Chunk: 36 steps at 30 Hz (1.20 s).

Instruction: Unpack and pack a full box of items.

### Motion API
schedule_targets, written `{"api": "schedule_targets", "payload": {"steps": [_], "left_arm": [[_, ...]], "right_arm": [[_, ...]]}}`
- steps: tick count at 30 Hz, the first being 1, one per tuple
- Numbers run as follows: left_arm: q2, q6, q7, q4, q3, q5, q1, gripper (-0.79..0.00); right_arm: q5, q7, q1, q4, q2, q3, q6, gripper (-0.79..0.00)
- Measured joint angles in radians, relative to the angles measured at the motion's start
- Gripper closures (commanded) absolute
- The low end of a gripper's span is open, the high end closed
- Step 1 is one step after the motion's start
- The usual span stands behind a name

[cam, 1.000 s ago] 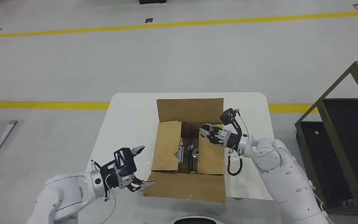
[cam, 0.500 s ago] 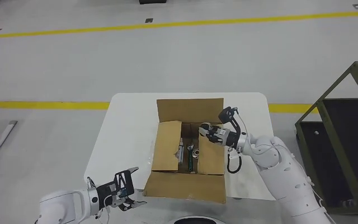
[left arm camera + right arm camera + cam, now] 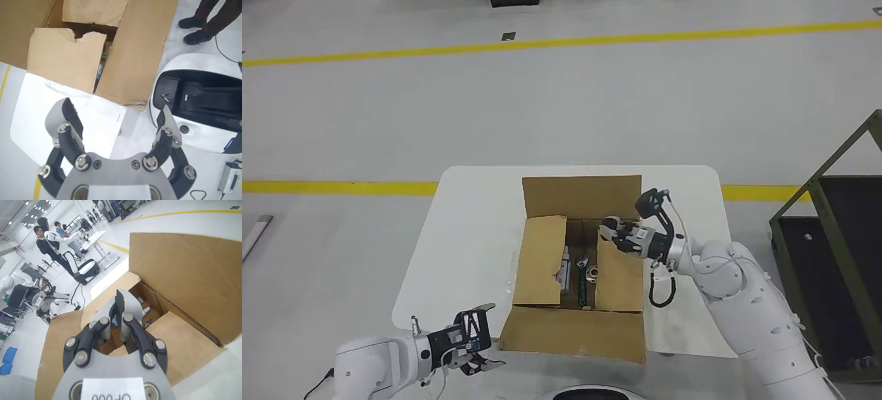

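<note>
An open cardboard box stands in the middle of the white table, its back flap upright and its side flaps leaning over the opening. Several items lie inside, among them white bottles. My right gripper hovers over the box at the far edge of the right flap, fingers pressed together with nothing visible between them. My left gripper is open and holds nothing, at the near left table edge, pointing at the box's front corner.
A dark green shelf rack stands on the floor right of the table. Bare table surface lies left of the box and behind it.
My left gripper has drawn back from the box's front left corner to the near table edge. The right gripper has shifted slightly at the right flap.
</note>
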Motion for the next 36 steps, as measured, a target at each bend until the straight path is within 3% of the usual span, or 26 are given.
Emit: {"api": "schedule_targets", "payload": {"steps": [3, 5, 6, 9, 10, 16, 17, 18, 19, 23, 36], "left_arm": [[-0.003, 0.035, 0.037, 0.028, 0.040, 0.034, -0.022, -0.785], [-0.004, 0.053, 0.052, 0.043, 0.061, 0.050, -0.035, -0.514], [-0.005, 0.063, 0.065, 0.052, 0.073, 0.056, -0.042, -0.317], [-0.007, 0.081, 0.090, 0.062, 0.097, 0.069, -0.061, -0.009], [-0.008, 0.086, 0.098, 0.064, 0.102, 0.069, -0.066, 0.000], [-0.011, 0.084, 0.131, 0.061, 0.129, 0.036, -0.096, 0.000], [-0.011, 0.078, 0.133, 0.061, 0.133, 0.025, -0.100, -0.052], [-0.012, 0.069, 0.132, 0.062, 0.139, 0.010, -0.105, -0.388], [-0.013, 0.067, 0.129, 0.065, 0.143, -0.004, -0.110, -0.785], [-0.020, 0.091, 0.091, 0.072, 0.165, -0.063, -0.141, -0.785], [-0.058, 0.314, -0.070, 0.115, 0.241, -0.269, -0.281, -0.785]], "right_arm": [[-0.001, -0.002, -0.007, -0.005, 0.003, 0.006, 0.000, 0.000], [0.000, -0.005, -0.010, -0.007, 0.004, 0.009, 0.002, 0.000], [0.001, -0.006, -0.012, -0.008, 0.005, 0.010, 0.003, 0.000], [0.001, -0.006, -0.013, -0.012, 0.007, 0.011, 0.006, 0.000], [0.000, -0.006, -0.014, -0.013, 0.007, 0.012, 0.007, 0.000], [-0.002, -0.009, -0.016, -0.023, 0.012, 0.024, 0.011, 0.000], [-0.003, -0.010, -0.017, -0.026, 0.013, 0.027, 0.013, 0.000], [-0.005, -0.011, -0.019, -0.031, 0.015, 0.031, 0.015, 0.000], [-0.006, -0.012, -0.021, -0.034, 0.016, 0.035, 0.017, 0.000], [-0.005, -0.013, -0.032, -0.048, 0.021, 0.053, 0.023, 0.000], [-0.049, -0.014, -0.053, -0.142, 0.043, 0.146, 0.123, 0.000]]}}
